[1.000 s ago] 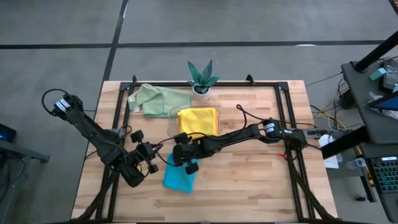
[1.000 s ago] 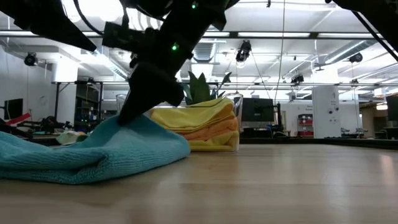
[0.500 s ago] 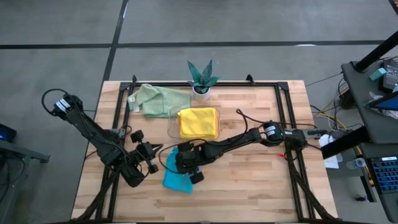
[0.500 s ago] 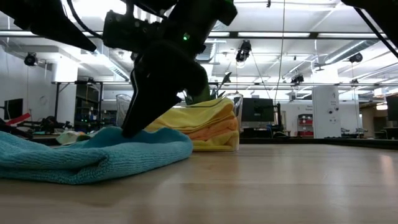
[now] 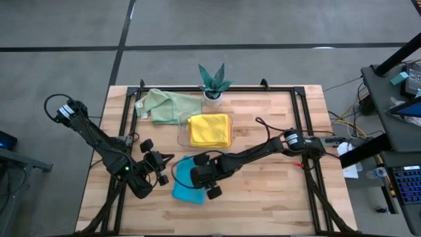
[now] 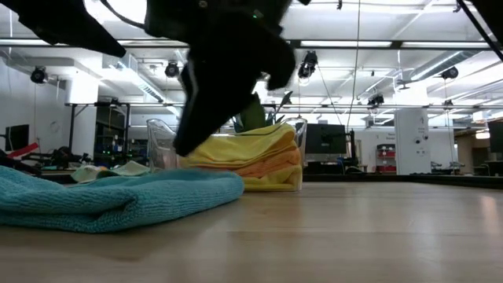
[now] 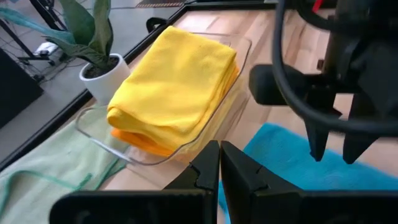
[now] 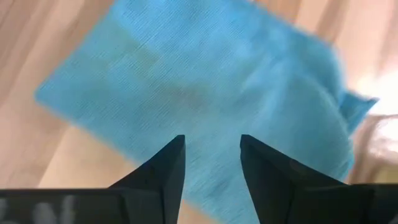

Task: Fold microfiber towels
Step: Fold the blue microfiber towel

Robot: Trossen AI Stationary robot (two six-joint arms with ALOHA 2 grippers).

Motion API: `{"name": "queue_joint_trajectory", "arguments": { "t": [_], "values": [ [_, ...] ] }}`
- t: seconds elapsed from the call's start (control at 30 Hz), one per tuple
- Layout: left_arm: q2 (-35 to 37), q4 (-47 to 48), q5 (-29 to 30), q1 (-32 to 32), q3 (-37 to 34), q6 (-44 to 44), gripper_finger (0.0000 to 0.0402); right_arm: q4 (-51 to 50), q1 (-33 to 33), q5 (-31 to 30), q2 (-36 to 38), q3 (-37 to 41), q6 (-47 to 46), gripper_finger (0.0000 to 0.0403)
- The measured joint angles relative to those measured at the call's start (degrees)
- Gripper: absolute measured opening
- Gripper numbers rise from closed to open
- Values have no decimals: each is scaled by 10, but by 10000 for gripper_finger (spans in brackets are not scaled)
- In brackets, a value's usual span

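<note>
The right gripper (image 5: 200,176) hangs just above the teal towel (image 5: 186,186), its fingers (image 8: 163,174) apart with nothing between them; the right wrist view shows the cloth lying free beneath both tips. The left gripper (image 5: 160,170) waits just beside that towel's edge, fingers (image 7: 214,171) pressed together and empty.

The teal towel lies on the counter (image 5: 263,197) directly below the right fingers, partly folded, with one rumpled side bulging in the low view. Beyond the fingers, a yellow towel (image 5: 210,129) tops a folded stack with an orange towel (image 6: 263,167) under it, sitting in the clear tray (image 7: 155,163). The green towel (image 5: 162,105) lies loose farther off, near the plant (image 5: 214,82).

The teal cloth looks light, limp and slightly grippy, so it should sag and drape from any hold and will not keep a crease on its own. A pinch at a corner or along a free edge seems best, taking only the top layer; a grab in the middle would likely bunch it. Pressing one side down while the other is drawn over should help it lie flat.
</note>
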State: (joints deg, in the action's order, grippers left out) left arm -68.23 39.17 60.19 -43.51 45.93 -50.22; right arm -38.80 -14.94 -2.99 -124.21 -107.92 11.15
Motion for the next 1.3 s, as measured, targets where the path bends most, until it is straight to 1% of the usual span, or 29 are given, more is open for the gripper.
{"name": "queue_joint_trajectory", "arguments": {
  "t": [0.13,0.27,0.4,0.47,0.63,0.7,0.77,0.9,0.97,1.07,1.17,1.3],
  "values": [
    [0,-16,-5,0,-1,1,1,6,-12,0,22,60,-25,144],
    [0,-27,-39,0,-3,0,1,54,-15,0,66,153,-75,145],
    [-1,-65,-68,3,-8,-1,1,195,-19,-6,136,273,-117,143],
    [-8,-95,-80,8,-11,-2,1,266,-21,-28,173,332,-126,144],
    [-50,-175,-123,21,-11,-4,1,404,-19,-92,253,462,-125,145],
    [-72,-207,-136,34,-11,-6,1,458,-16,-105,280,504,-119,143],
    [-95,-229,-148,51,-9,-34,1,499,-13,-107,302,544,-114,140],
    [-145,-242,-203,92,-8,-147,1,538,-7,-108,340,606,-101,134],
    [-172,-238,-245,116,-8,-210,1,554,-5,-124,354,631,-97,132],
    [-211,-234,-282,152,-3,-279,1,564,-5,-153,368,659,-97,132],
    [-237,-237,-304,179,13,-287,1,590,-5,-167,374,679,-95,134],
    [-244,-233,-309,197,29,-261,1,602,-4,-166,376,694,-96,132]
  ]
}}
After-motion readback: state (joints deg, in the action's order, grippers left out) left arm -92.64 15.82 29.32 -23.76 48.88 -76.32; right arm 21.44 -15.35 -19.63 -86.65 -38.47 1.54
